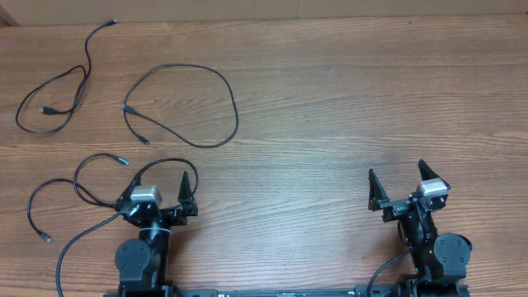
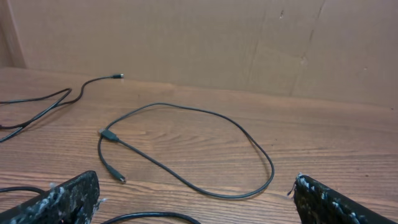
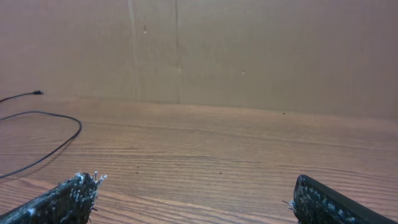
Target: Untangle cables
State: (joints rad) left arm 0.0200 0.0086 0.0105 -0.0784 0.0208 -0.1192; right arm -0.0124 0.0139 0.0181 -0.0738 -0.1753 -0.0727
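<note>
Wood-grain worktop [image 1: 346, 99], cardboard wall behind. Three cables lie apart: far cable [image 1: 86, 51] at the far left corner, looped cable [image 2: 271, 169] beside it, near cable [image 1: 30, 208] along the left edge. Left pincer [image 2: 196, 186] and right pincer [image 3: 196, 186] gape empty. Best to pinch a plug end and drag slowly.

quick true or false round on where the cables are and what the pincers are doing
1. The three cables are knotted into one bundle. False: the far cable, middle cable and near cable lie apart.
2. The left pincer is open and empty. True.
3. The right pincer grips a plug. False: it is open, with bare table before it.
4. All three cables lie on the table's left half. True.
</note>
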